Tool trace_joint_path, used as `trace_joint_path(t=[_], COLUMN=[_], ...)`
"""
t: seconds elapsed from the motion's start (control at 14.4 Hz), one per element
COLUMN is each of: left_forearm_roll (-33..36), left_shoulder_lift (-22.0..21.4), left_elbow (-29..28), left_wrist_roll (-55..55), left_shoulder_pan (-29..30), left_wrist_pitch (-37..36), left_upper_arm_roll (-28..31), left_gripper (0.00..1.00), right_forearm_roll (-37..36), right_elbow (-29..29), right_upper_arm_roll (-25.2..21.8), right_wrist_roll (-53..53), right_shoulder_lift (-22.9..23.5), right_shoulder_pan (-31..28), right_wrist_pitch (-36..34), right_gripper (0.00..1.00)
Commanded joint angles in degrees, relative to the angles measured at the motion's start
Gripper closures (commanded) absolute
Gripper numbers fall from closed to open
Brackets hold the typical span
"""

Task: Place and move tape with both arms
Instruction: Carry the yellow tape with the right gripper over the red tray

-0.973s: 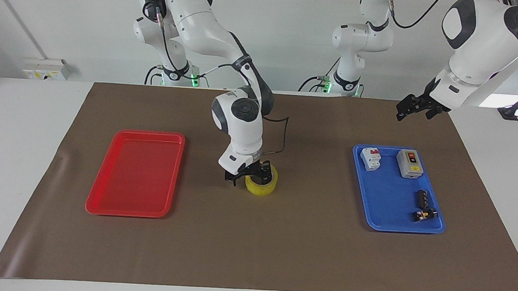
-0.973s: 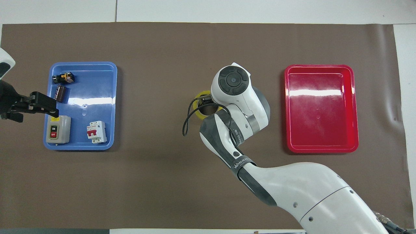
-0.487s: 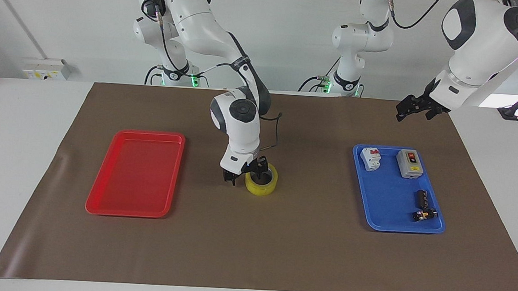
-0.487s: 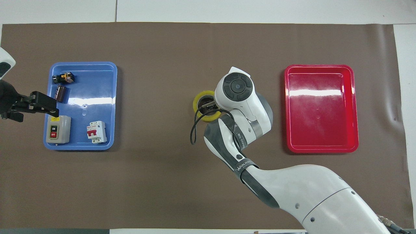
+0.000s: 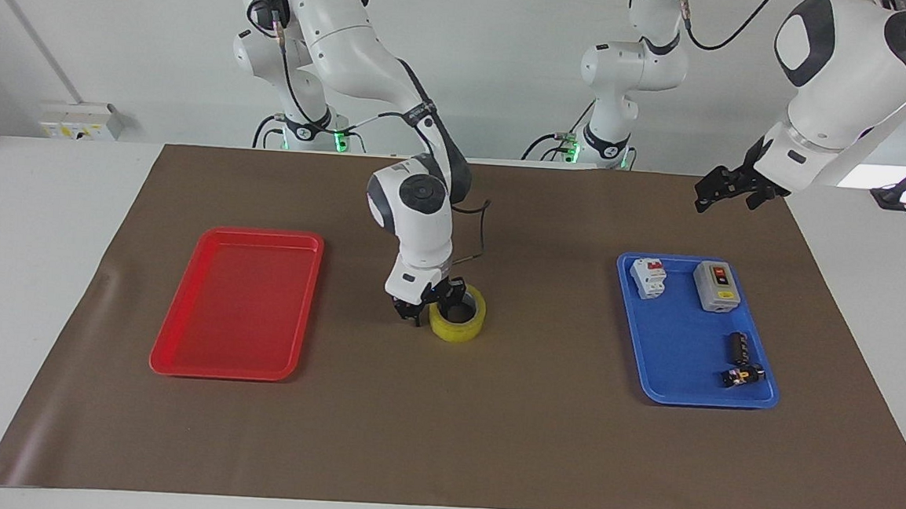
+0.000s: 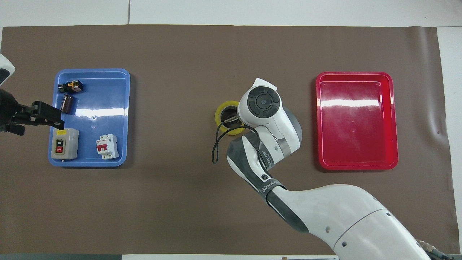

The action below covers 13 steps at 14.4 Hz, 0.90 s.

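Note:
The yellow tape (image 5: 460, 327) lies flat on the brown mat in the middle of the table, between the two trays; it also shows in the overhead view (image 6: 220, 115). My right gripper (image 5: 434, 307) is down at the tape, on its side toward the red tray, reaching into the ring. In the overhead view the right wrist (image 6: 262, 102) covers most of that gripper. My left gripper (image 5: 726, 194) waits open and empty in the air over the blue tray's edge (image 6: 48, 117).
An empty red tray (image 5: 237, 304) lies toward the right arm's end. A blue tray (image 5: 683, 355) toward the left arm's end holds a white breaker (image 5: 647, 277), a grey switch box (image 5: 715, 286), a black cylinder (image 5: 738, 347) and a small black part (image 5: 740, 374).
The right wrist has turned and shifted slightly back toward the arm's base, uncovering more of the tape from above. The tape has stayed in place. The left arm has not moved.

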Motion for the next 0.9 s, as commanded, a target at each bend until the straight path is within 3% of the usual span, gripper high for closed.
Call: trace_joint_path(t=[0.0, 0.14, 0.28, 0.42, 0.63, 0.83], left_forearm_roll=[0.1, 0.1, 0.4, 0.9, 0.8, 0.8], left_shoulder_lift=[-0.5, -0.3, -0.2, -0.3, -0.6, -0.9], left_elbow=[0.2, 0.3, 0.9, 1.5, 0.9, 0.8], left_wrist_roll=[0.8, 0.8, 0.9, 0.9, 0.5, 0.7], left_shoulder_pan=[1.9, 2.0, 1.7, 1.8, 1.7, 2.0], left_wrist_pitch=[0.7, 0.6, 0.6, 0.0, 0.5, 0.6], left_upper_arm_roll=[-1.6, -1.7, -1.9, -3.4, -4.0, -3.9], left_gripper=[0.00, 0.00, 0.00, 0.00, 0.00, 0.00], right_forearm_roll=[0.8, 0.7, -0.4, -0.5, -0.4, -0.2], right_elbow=[-1.8, 1.7, 8.1, 6.4, -3.1, -9.1], right_upper_arm_roll=[0.3, 0.2, 0.1, -0.2, -0.2, -0.1], right_wrist_roll=[-1.1, -1.1, -1.9, -5.3, -20.6, -30.8], right_shoulder_lift=[-1.7, -1.6, -2.3, -8.6, -16.8, -17.8], right_shoulder_pan=[-0.3, -1.8, -6.0, -10.2, -21.3, -30.0], right_wrist_pitch=[0.0, -3.7, -16.1, -23.1, -23.2, -15.6], right_gripper=[1.00, 1.00, 1.00, 1.00, 1.00, 1.00])
